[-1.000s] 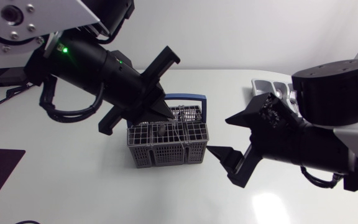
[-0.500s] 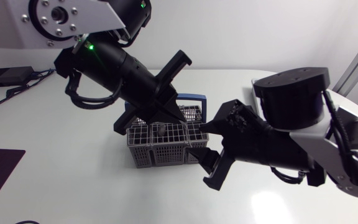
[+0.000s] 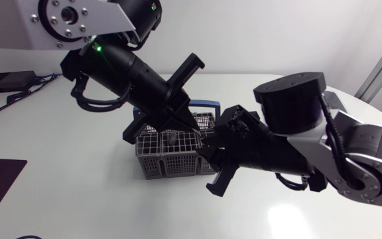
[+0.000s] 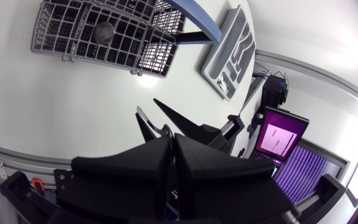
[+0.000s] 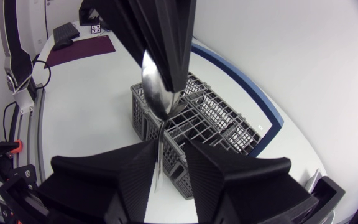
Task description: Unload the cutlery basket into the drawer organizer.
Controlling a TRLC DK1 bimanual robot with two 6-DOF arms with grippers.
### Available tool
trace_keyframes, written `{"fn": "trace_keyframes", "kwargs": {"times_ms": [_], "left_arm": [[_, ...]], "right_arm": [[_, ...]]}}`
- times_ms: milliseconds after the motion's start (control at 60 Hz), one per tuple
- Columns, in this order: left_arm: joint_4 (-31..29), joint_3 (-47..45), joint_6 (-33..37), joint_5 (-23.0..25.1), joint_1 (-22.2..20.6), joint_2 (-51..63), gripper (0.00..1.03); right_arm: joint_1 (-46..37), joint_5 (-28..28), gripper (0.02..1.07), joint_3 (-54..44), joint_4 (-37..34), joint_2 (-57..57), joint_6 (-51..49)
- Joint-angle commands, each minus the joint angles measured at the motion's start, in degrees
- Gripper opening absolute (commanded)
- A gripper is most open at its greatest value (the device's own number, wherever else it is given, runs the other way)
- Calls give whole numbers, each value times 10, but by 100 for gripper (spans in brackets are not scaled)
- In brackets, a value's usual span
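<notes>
One spoon (image 5: 157, 93) is out of the cutlery basket (image 3: 171, 158), and the unloading appears to be well along. It hangs in the air above the basket, bowl uppermost, pinched at the bowl end by the closed fingers of the left gripper (image 3: 186, 125). Its handle points down into the gap between the fingers of the right gripper (image 3: 209, 169). Those fingers stand apart: the handle lies close to one of them but the two do not clamp it, so this gripper is open. I judge this a hand-over just short of the take.

The drawer organizer (image 4: 229, 50) lies on the white table (image 3: 58, 199) to the far right of the basket, well apart from it. In the left wrist view I can make out some cutlery in its slots. A dark round-headed piece (image 3: 170, 139) stands in a middle cell of the basket, so at least that is left to move, but little of the task remains.

Left arm comes in from the far left and slants down over the basket's blue handle (image 3: 205, 104). Right arm reaches in from the right, its gripper low at the basket's near right corner, pointing left toward the spoon.
</notes>
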Motion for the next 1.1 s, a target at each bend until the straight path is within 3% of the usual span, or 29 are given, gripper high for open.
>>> {"fn": "trace_keyframes", "kwargs": {"times_ms": [0, 100, 267, 350, 483, 650, 733, 900, 1083], "left_arm": [[-7, 18, -11, 10, 4, 12, 4], [-10, 17, -10, 12, 6, 12, 4], [-11, 17, -10, 13, 7, 12, 5], [-10, 17, -7, 33, 9, 11, 25], [-11, 19, -8, 33, 12, 7, 30], [-9, 25, 0, 35, 15, 6, 71], [-9, 28, 0, 36, 23, 3, 73], [-8, 41, 1, 35, 39, -1, 90], [-7, 55, 12, 30, 74, 3, 92]], "right_arm": [[4, 2, 22, 15, 8, 7, 12], [4, 2, 8, 15, 9, 11, 12], [12, 8, 8, 9, 8, 12, 6], [11, 11, 8, 7, 7, 11, 6], [10, 12, 8, 4, 3, 7, 6], [7, 12, 8, 1, -14, -9, 5], [5, 12, 8, -3, -25, -17, 5], [-9, 2, 8, -17, -52, -45, -10], [-83, -43, 8, -33, -93, -87, -46]]}}
